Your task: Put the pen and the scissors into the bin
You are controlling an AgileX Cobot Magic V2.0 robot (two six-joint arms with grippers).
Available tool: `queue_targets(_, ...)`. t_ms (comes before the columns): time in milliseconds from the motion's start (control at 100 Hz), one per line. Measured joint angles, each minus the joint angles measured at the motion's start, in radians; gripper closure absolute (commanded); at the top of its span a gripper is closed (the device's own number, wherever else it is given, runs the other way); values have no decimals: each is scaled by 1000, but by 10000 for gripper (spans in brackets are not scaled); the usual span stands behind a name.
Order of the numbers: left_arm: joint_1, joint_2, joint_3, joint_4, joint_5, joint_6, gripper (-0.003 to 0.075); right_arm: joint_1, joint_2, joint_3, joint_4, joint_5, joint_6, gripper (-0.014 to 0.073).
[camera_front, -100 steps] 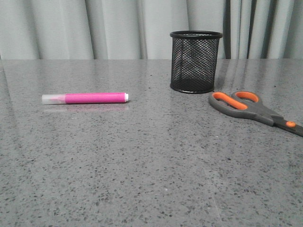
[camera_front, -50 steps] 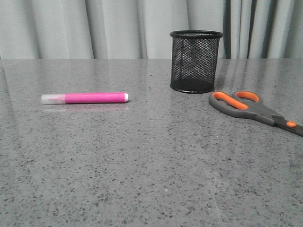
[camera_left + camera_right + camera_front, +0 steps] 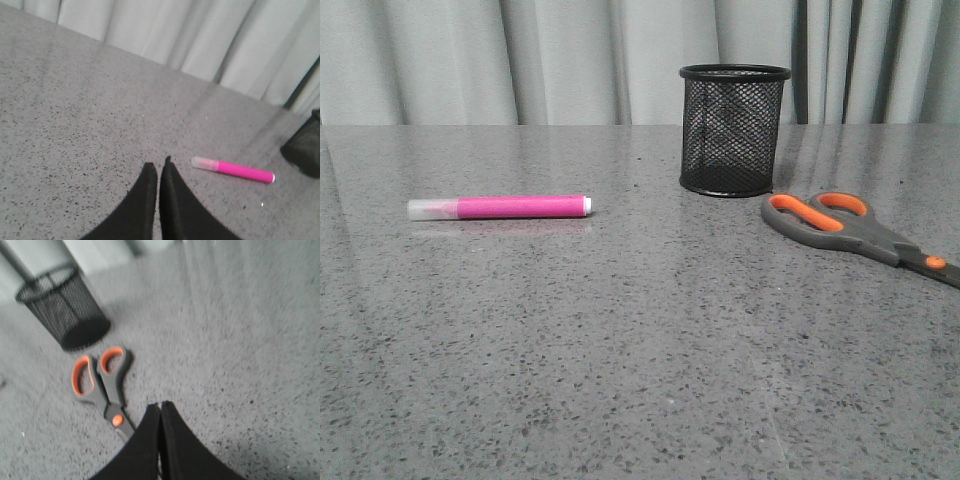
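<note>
So the pen [image 3: 499, 207] is lying flat on the grey speckled table [image 3: 620, 350], over toward the left edge and about midway back, running parallel to the far edge with its clear cap pointing at the left edge and the little white end pointing right. The bin [image 3: 733, 130] is standing upright further back, toward the far edge and a bit right of center, well apart from the pen. The scissors [image 3: 860, 234] are flat on the table just in front of the bin and off to its right, near the right edge, orange-lined loops closest to the bin and the blade end running off toward the right edge. Blades look closed.

Neither arm shows up in the front view. In the left wrist view the left end effector [image 3: 157, 164] has its fingers pressed together, holding nothing, hovering near the pen's capped end. In the right wrist view the right end effector [image 3: 160, 406] is also pressed together and empty, just beside the scissors' blade end. That view is kinda blurry.
</note>
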Motion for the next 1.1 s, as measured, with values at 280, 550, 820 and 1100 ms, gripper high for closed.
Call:
queue_targets(280,0,313,-227,6,206,128,738,0,321,-237,-6,172,-85,650)
queue_targets(550,0,425,-284,-103,217,256,536,0,365,-290,-8,191,-128,378)
queue_targets(820,0,511,-345,-178,217,343,255,0,365,-294,-10,191,-130,180)
queue_targets(1100,0,696,-462,-426,342,801,314,0,365,-296,-10,191,-130,180)
